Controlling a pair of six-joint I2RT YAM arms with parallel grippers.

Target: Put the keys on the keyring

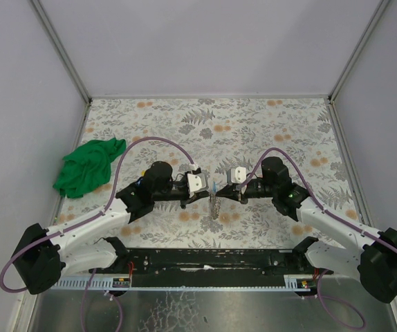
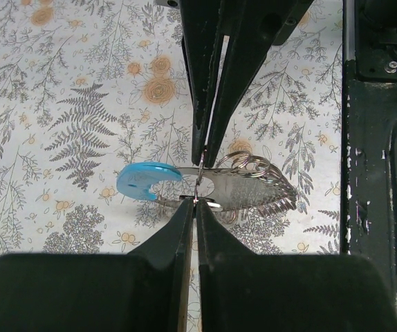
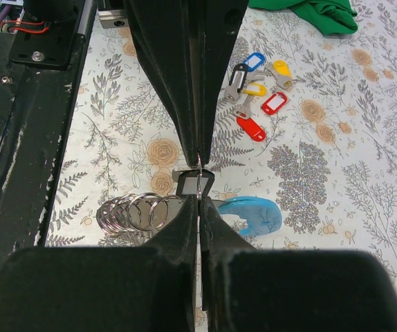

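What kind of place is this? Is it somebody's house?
Probably a robot lab booth, not a house: plain white walls box in one table with a flowery cover, and a left arm and right arm are bolted to its near edge, trailing purple cables.

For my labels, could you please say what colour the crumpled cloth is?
The cloth is green, clearest in the top external view.

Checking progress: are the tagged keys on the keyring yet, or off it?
Off. The keys lie loose in a cluster on the table, well apart from the keyring.
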